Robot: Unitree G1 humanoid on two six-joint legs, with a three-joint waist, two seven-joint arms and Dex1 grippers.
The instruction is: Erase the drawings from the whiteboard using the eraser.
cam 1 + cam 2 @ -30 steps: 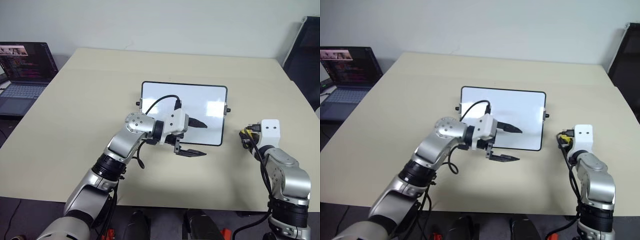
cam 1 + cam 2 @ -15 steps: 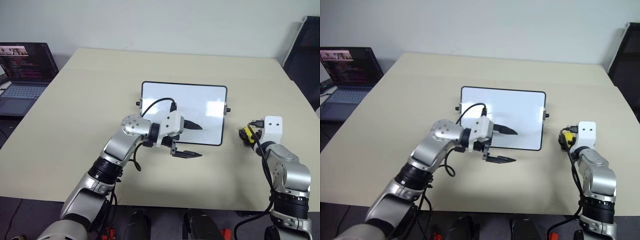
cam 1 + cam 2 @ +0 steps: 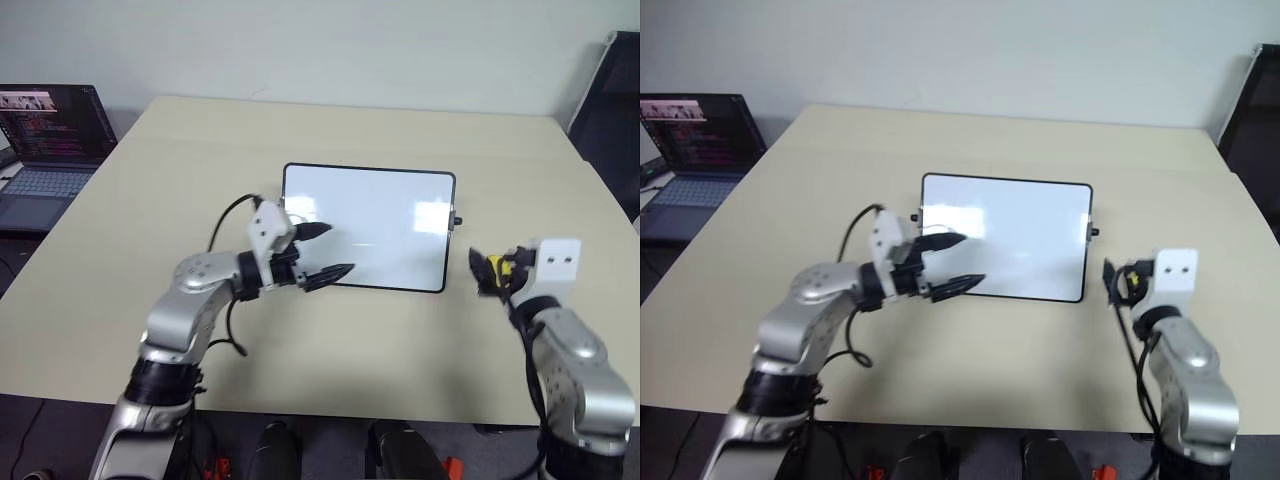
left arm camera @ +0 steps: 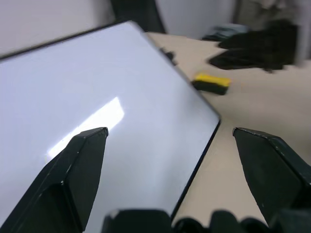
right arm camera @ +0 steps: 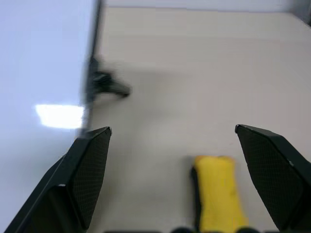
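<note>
Right end effector (image 5: 172, 160) level, spread above eraser (image 5: 217, 194).

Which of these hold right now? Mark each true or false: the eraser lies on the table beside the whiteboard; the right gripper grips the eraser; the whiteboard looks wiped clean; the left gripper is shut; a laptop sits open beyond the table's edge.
1. True: the eraser lies on the table, apart from the whiteboard.
2. False: the right gripper is open, the eraser between its fingers, unheld.
3. True: no marks show.
4. False: the left gripper is open.
5. True: the laptop.
</note>
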